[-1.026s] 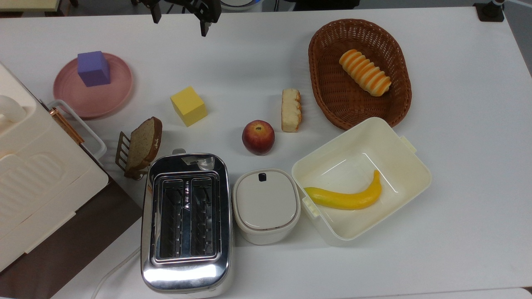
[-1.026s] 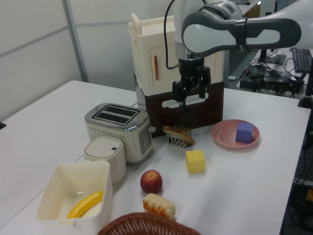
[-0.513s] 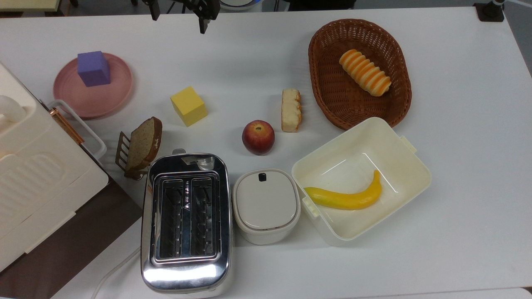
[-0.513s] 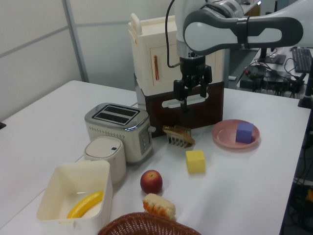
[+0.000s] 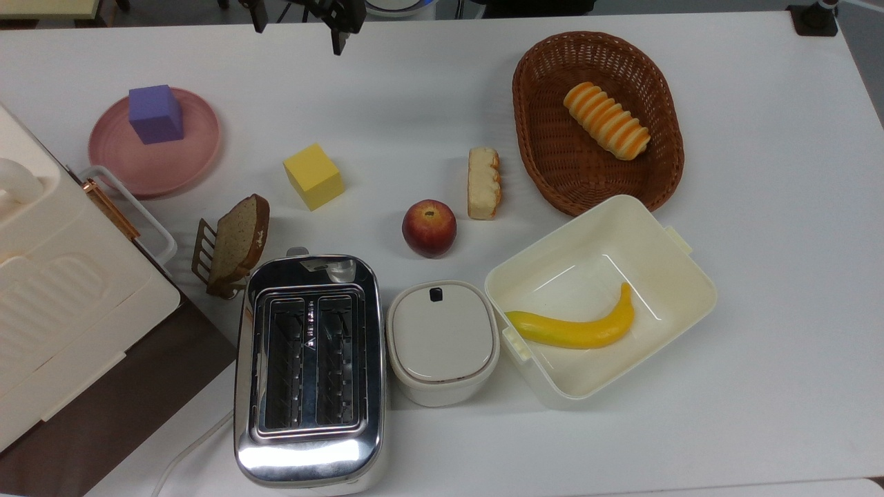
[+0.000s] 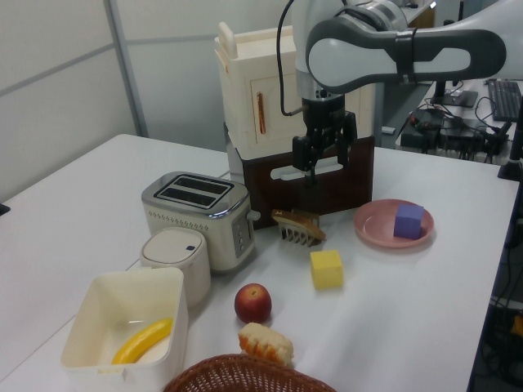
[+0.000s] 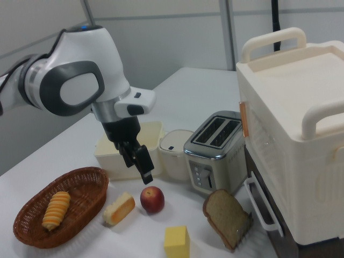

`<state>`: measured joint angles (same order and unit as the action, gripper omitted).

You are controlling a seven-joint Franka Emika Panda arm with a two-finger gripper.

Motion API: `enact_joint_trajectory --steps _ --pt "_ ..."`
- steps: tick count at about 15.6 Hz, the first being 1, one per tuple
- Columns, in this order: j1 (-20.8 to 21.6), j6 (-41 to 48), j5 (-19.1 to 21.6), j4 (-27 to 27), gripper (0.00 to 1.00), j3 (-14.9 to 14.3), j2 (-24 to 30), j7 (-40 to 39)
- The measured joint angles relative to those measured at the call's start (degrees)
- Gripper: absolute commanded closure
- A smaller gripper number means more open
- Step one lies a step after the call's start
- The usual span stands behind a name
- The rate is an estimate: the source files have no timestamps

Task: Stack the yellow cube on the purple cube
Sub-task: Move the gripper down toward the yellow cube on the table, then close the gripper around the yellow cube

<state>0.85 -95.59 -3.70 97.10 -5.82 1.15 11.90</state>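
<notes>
So we've got the claw (image 6: 324, 161) hanging up in the air with nothing in it, and from the left view the fingers look spread apart with a gap between them. Hard to be totally sure at that angle, but that's our read. Makes sense for a pick that hasn't started.

The yellow cube (image 5: 313, 176) sits flat on the bare counter (image 5: 414, 103), turned a bit so its corners point roughly at 12, 3, 6 and 9 o'clock in the top view. We'd guess the claw will want to twist to meet two flat faces. The purple cube (image 5: 156, 114) is on the pink plate (image 5: 186, 159), off toward the plate's 11 o'clock side, so the stack has to land up on the plate, not on the counter.

Room-wise it looks pretty friendly. In the top view, the purple cube is out at about 10 o'clock from the yellow one, well apart, with open counter in between. The closest clutter to the yellow cube is the bread slice (image 5: 238, 240) in its little rack at 7 o'clock and the toaster (image 5: 309, 366) at 6 o'clock, near but not touching. The apple (image 5: 429, 228) is out at 4 o'clock. The big cream box (image 5: 62, 290) crowds the plate's 7 to 8 o'clock side, so we'd come in from the 12 o'clock side.
</notes>
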Motion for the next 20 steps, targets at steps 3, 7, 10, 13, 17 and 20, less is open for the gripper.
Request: enact_joint_trajectory --steps 3,7,10,13,17,20 --pt "-0.05 -2.72 1.72 3.58 0.00 -1.26 0.15 5.97" --pt "-0.03 -7.22 2.28 9.81 0.00 -2.85 0.16 15.63" --pt "0.01 -15.41 2.28 14.97 0.00 -2.89 -0.10 21.97" --pt "0.03 -24.12 2.28 18.74 0.00 -2.90 -1.47 26.73" --pt "0.02 -31.92 2.28 20.86 0.00 -2.95 -4.75 29.40" --pt "0.01 -33.40 2.28 20.86 0.00 -3.03 -6.68 29.76"
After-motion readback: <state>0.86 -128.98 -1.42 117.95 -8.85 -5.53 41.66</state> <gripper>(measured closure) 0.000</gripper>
